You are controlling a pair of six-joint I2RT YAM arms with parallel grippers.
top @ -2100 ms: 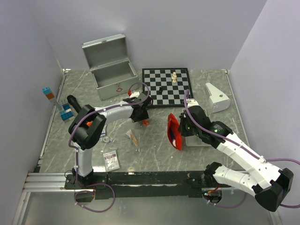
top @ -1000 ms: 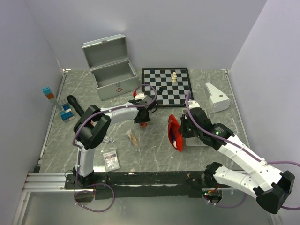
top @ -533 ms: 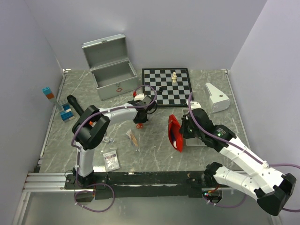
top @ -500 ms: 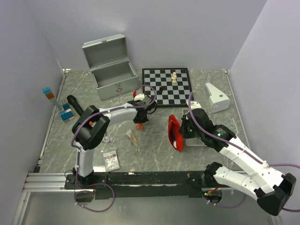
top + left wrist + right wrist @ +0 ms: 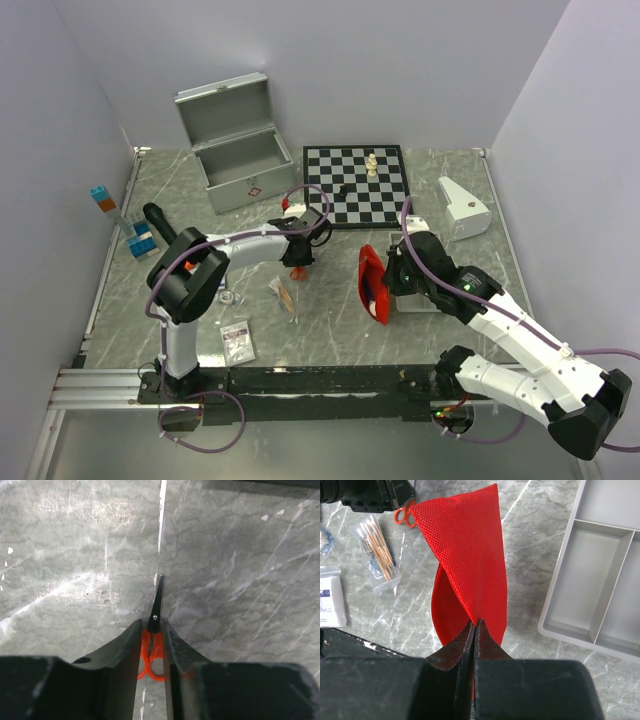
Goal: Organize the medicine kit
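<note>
The medicine kit's silver metal case (image 5: pixel 240 165) stands open at the back left, lid up. Its red pouch (image 5: pixel 372 282) hangs folded from my right gripper (image 5: pixel 386 284), which is shut on the pouch's edge well above the table; the right wrist view shows the pouch (image 5: pixel 465 555) in the gripper (image 5: pixel 476 625). My left gripper (image 5: pixel 298 260) is at the table's middle, slightly open around small orange-handled scissors (image 5: pixel 153 647). The black blades point away from the gripper (image 5: pixel 152 627) over the table.
A chessboard (image 5: pixel 355 185) with pieces lies behind the grippers. A shallow grey tray (image 5: pixel 600 580) sits right of the pouch, a white object (image 5: pixel 463 208) behind it. A cotton swab packet (image 5: pixel 284 293) and a gauze packet (image 5: pixel 237 341) lie near the front. Blue blocks (image 5: pixel 140 240) are at the left.
My left gripper has moved down and slightly toward the near left, over the orange scissors, and has nearly closed on them. The right arm with the pouch has barely moved.
</note>
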